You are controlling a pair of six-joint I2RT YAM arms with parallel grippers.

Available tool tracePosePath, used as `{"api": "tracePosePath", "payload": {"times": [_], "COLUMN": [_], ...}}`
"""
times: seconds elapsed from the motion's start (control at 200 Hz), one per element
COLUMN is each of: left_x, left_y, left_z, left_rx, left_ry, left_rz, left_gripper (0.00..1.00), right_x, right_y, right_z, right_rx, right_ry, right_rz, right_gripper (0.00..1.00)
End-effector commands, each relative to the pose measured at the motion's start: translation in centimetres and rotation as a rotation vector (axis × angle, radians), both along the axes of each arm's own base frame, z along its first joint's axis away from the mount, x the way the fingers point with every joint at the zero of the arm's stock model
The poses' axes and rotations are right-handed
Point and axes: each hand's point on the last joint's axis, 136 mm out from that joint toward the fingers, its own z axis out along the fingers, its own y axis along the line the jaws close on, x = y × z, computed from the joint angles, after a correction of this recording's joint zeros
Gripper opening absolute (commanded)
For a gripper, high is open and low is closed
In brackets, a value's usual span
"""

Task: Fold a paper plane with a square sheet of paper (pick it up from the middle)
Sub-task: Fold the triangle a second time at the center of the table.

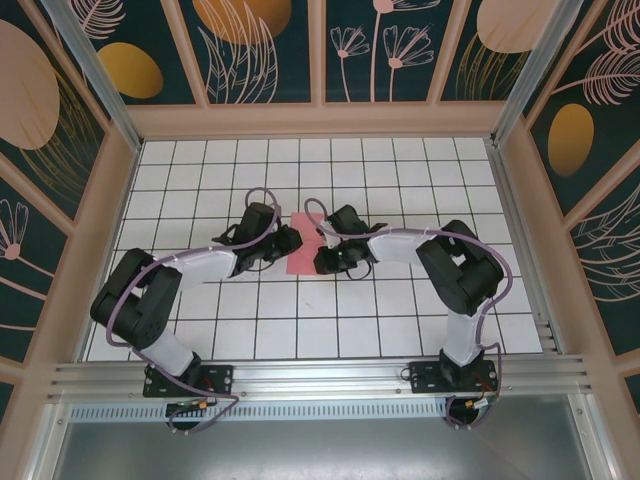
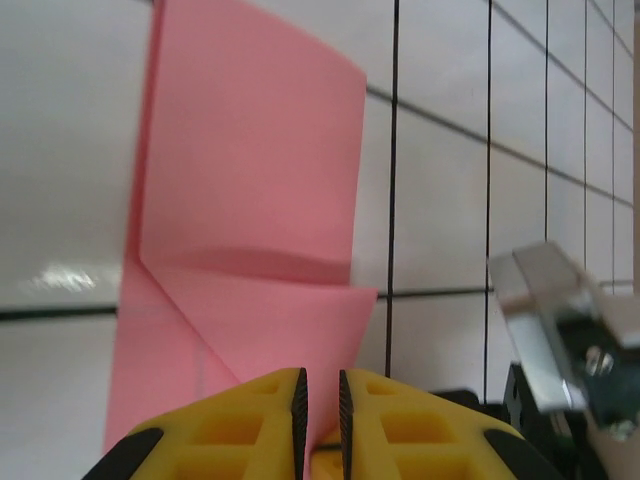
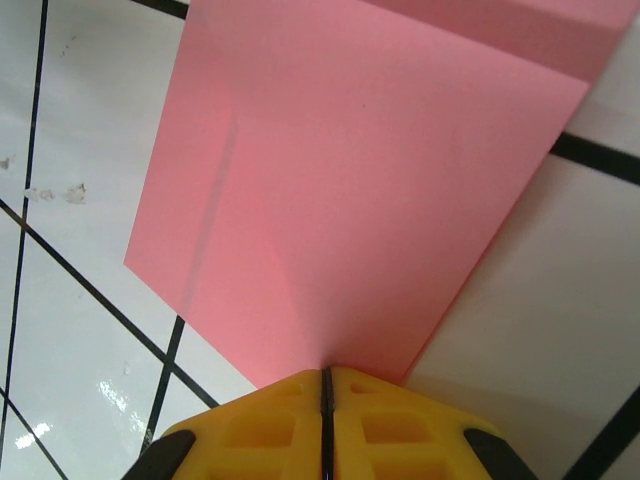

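The square sheet of paper (image 1: 303,246), lying mid-way across the tiled table (image 1: 400,180), is pinched at one edge by the right gripper (image 3: 325,375), all but closed on it; the left gripper is part open above the sheet. One layer and a diagonal flap are seen folded (early work, by appearance); no dart is formed yet. The gripped edge is hidden by the yellow fingers (image 2: 250,430).

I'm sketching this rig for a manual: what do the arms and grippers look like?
The left arm and right arm both have white shells between bulky black joints, on black bases. A purple cable loops along each. The left gripper and right gripper have yellow fingers with rectangular recesses and dark inner faces.
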Motion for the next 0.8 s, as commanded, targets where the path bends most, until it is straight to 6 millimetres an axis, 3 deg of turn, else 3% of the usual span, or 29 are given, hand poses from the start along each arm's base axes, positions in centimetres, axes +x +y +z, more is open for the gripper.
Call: {"api": "tracePosePath", "payload": {"times": [0.0, 0.125, 0.175, 0.195, 0.375, 0.796], "left_x": [-0.4, -0.4, -0.3, -0.4, -0.5, 0.2], "left_y": [-1.8, -3.1, -3.6, -3.7, -3.7, -2.6], "left_z": [0.3, -0.4, 0.3, -0.7, -2.7, -5.2], "left_rx": [-0.097, -0.124, -0.151, -0.145, -0.115, -0.044], "left_ry": [0.010, 0.030, 0.017, 0.040, 0.089, 0.132], "left_rz": [-0.049, -0.091, -0.107, -0.110, -0.113, -0.034], "left_gripper": [0.18, 0.17, 0.17, 0.17, 0.16, 0.15], "right_x": [-0.7, -0.8, -0.8, -0.7, -0.1, -0.3], "right_y": [-0.2, 0.4, 0.4, 0.4, 0.7, 0.3], "right_z": [1.4, 2.6, 2.6, 2.7, 2.8, -0.2], "right_rx": [0.029, 0.082, 0.086, 0.090, 0.108, 0.032], "right_ry": [0.023, 0.022, 0.027, 0.027, 0.033, 0.083], "right_rz": [-0.030, -0.041, -0.055, -0.061, -0.104, -0.097], "right_gripper": [0.11, 0.11, 0.11, 0.11, 0.11, 0.11]}}
